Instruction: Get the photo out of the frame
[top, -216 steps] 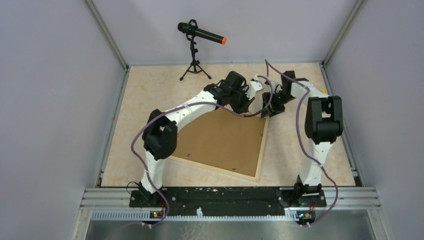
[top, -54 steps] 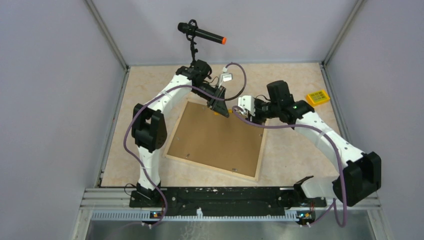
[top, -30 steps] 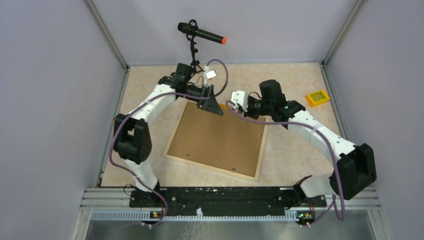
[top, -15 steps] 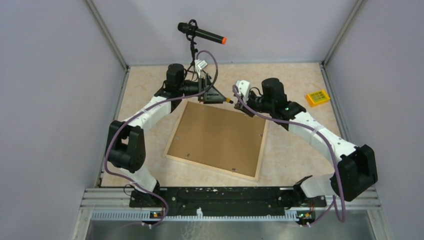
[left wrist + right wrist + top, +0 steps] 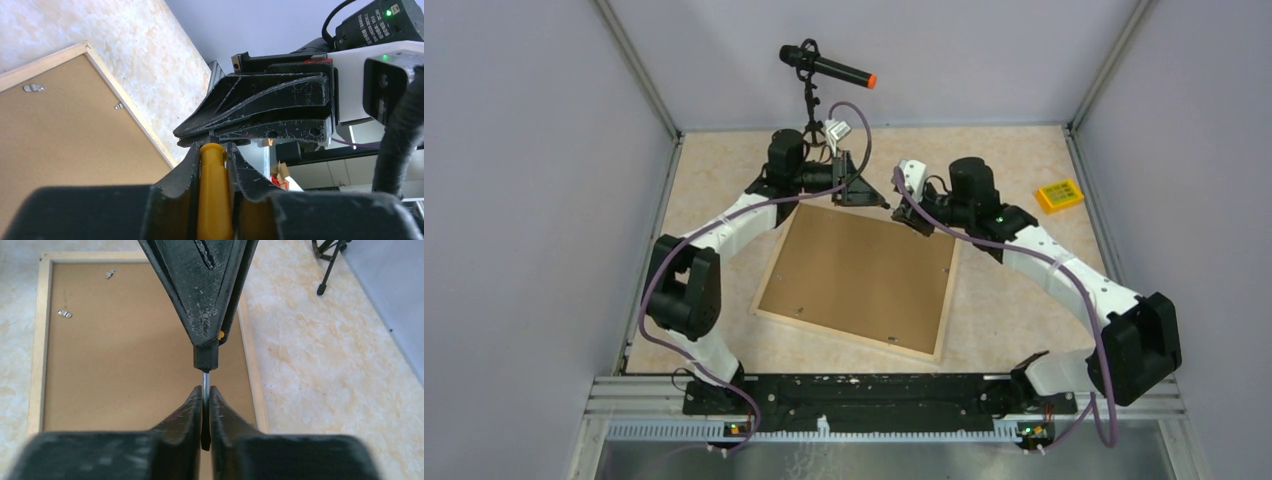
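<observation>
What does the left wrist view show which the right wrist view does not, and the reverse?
Only the left wrist view: two green lights, and most of the yellow handle gripped in the left claw. Only the right wrist view: the thin metal shaft pinched in the right claw, and a tripod leg. Both: the frame lying back up, its metal clips, and the opposite claw.

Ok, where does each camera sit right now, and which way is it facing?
Top external: fixed above and behind the bases, looking down on the frame; left arm and right arm show whole.
Left wrist: on the left arm, facing along the left claw, shut on a yellow tool handle, toward the right claw.
Right wrist: on the right arm, facing along its claw, which pinches the metal shaft, toward the left claw.
Shared: both wrist views show the frame's brown back.
</observation>
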`<state>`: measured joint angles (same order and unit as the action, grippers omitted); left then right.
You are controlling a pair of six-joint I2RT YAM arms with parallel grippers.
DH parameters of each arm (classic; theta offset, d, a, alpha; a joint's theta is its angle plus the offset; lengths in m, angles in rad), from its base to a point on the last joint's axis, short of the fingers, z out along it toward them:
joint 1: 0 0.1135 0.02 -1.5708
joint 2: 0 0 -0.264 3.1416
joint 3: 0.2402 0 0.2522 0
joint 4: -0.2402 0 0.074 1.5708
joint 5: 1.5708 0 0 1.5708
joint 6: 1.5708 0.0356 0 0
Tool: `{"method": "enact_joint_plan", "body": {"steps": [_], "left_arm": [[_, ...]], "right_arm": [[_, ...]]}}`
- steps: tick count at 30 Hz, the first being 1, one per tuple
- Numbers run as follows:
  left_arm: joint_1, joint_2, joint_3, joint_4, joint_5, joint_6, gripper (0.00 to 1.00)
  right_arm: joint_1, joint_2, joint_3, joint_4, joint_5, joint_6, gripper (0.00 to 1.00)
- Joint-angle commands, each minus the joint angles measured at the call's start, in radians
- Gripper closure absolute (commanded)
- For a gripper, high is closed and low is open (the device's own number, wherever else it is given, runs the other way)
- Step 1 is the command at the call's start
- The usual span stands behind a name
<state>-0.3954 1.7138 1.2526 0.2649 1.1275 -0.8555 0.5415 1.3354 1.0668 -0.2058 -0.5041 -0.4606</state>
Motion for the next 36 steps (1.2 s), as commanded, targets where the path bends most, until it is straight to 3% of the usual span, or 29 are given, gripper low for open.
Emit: {"method": "enact_joint_plan", "body": {"steps": [1, 2, 3, 6, 8, 12, 19, 36], "left_arm": [[-0.01, 0.013, 0.048, 0.031, 0.01, 0.039, 0.93], [-0.01, 0.021, 0.081, -0.01, 0.002, 0.088, 0.99], [-0.009, 0.029, 0.117, -0.082, -0.015, 0.159, 1.0], [-0.029, 0.067, 0.267, -0.387, -0.157, 0.491, 1.0], [-0.063, 0.095, 0.354, -0.598, -0.312, 0.712, 1.0], [-0.137, 0.114, 0.355, -0.643, -0.527, 0.953, 1.0], [-0.255, 0.229, 0.426, -0.663, -0.734, 1.162, 1.0], [-0.347, 0.436, 0.612, -0.721, -0.764, 1.38, 1.0]], "right_arm": [[0.004, -0.036, 0.004, -0.006, -0.001, 0.019, 0.83], [-0.006, -0.035, 0.006, -0.026, 0.02, 0.034, 0.64], [-0.028, -0.032, 0.011, -0.051, 0.025, 0.057, 0.53], [-0.164, -0.013, 0.014, -0.128, -0.034, 0.203, 0.39], [-0.27, 0.004, 0.01, -0.18, -0.066, 0.273, 0.38], [-0.46, 0.033, -0.048, -0.23, -0.077, 0.388, 0.38], [-0.502, 0.139, -0.091, -0.228, -0.052, 0.508, 0.42], [-0.502, 0.316, -0.102, -0.157, 0.022, 0.619, 0.47]]}}
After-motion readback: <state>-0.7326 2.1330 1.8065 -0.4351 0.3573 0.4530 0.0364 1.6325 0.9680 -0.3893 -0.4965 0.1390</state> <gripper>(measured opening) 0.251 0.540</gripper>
